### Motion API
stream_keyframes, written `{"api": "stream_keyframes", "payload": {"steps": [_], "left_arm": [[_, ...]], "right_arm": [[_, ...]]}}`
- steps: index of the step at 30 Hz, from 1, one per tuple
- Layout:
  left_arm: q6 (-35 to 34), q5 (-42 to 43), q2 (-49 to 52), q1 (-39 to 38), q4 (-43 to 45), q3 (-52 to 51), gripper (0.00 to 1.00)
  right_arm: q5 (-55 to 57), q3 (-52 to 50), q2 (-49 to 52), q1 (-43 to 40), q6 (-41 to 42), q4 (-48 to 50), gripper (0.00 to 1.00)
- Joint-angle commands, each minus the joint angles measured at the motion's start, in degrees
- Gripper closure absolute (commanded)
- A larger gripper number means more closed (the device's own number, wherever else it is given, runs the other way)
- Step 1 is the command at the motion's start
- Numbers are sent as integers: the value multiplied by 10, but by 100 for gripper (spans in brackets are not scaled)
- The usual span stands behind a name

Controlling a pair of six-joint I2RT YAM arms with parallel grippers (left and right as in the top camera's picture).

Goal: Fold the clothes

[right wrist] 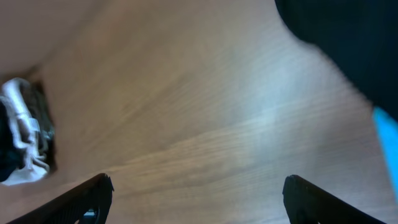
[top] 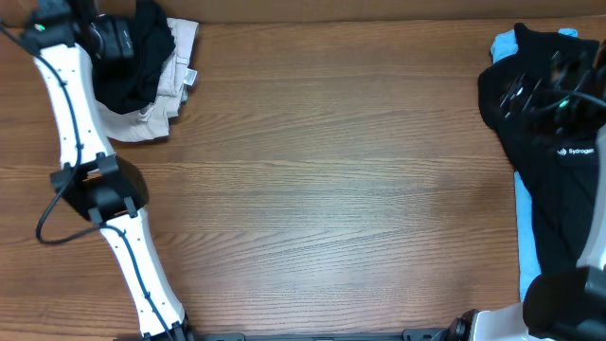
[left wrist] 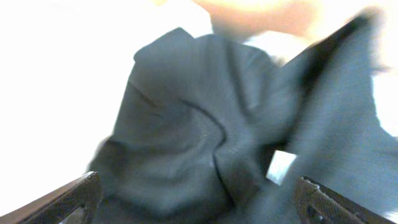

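A crumpled plain black T-shirt (top: pixel 133 66) lies on beige trousers (top: pixel 166 90) at the table's far left corner. My left gripper (top: pixel 128 40) is well above it. In the left wrist view its jaws (left wrist: pixel 199 208) are wide open, with the black fabric (left wrist: pixel 199 124) bunched in front of them. At the right edge a black shirt with a white logo (top: pixel 568 180) lies on a light-blue garment (top: pixel 525 237). My right gripper (top: pixel 519 93) hovers over that shirt's left edge. Its jaws (right wrist: pixel 196 199) are open and empty above bare wood, with the black shirt (right wrist: pixel 348 43) and a blue strip (right wrist: pixel 387 134) at the right.
The wooden table (top: pixel 341 189) stretches between the two piles. My left arm (top: pixel 71 123) runs along the left side up to the far corner. The right arm's base (top: pixel 568 303) sits at the near right. The left pile shows far off in the right wrist view (right wrist: pixel 18 137).
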Motion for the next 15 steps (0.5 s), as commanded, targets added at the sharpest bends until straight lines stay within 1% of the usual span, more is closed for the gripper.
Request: {"api": "stream_keyframes", "payload": {"steps": [1, 4, 8, 9, 13, 15], "left_arm": [[16, -12, -185, -10, -22, 16, 0], [16, -13, -261, -13, -53, 16, 0], [16, -13, -340, -13, -57, 16, 0], [16, -13, -356, -12, -57, 16, 0], [16, -13, -405, -12, -58, 16, 0], [16, -13, -420, -12, -58, 16, 0]], "right_arm": [[4, 104, -22, 3, -25, -30, 8], [-8, 188, -34, 3, -18, -64, 8], [-42, 289, -61, 3, -18, -124, 8], [-43, 310, -70, 3, -18, -144, 0], [-44, 353, -119, 3, -18, -213, 0], [-43, 353, -144, 3, -18, -212, 0]]}}
